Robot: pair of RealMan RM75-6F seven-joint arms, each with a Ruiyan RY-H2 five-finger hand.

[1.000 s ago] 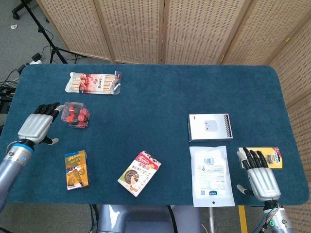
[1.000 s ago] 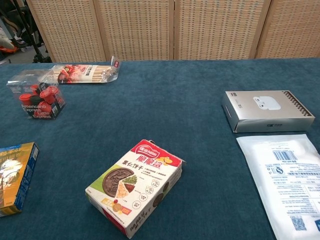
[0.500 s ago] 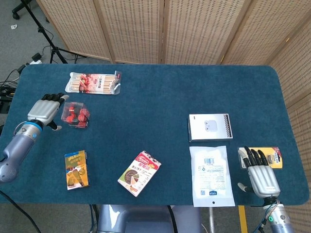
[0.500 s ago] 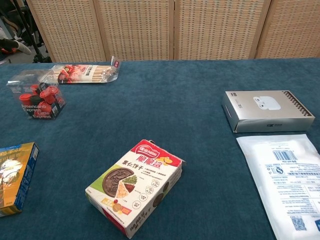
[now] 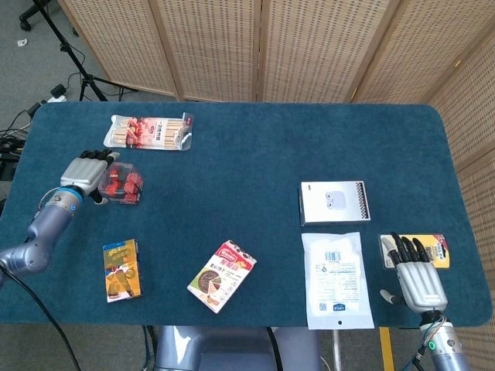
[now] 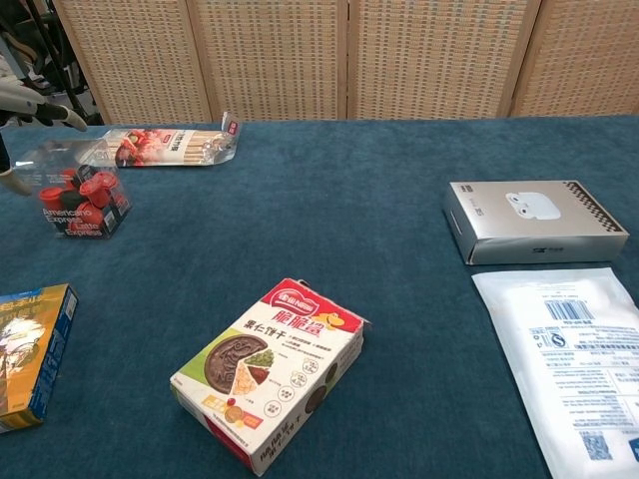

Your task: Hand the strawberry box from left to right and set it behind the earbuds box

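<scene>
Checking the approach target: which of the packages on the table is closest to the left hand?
The clear strawberry box, right at the left hand. The snack-stick pack lies farther back; the yellow-blue box sits nearer the front edge.

Soft, fuzzy blue cloth is covering the worktop (image 5: 247, 147). The strawberry box (image 5: 124, 182) is looking like clear, shiny plastic. The earbuds box (image 5: 334, 202) is looking like smooth card.

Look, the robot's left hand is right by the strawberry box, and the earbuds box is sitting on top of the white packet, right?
Not quite. The left hand is by the strawberry box, but the earbuds box is not on top of the white packet. It lies flat on the table just behind the packet, as the head view shows.
</scene>
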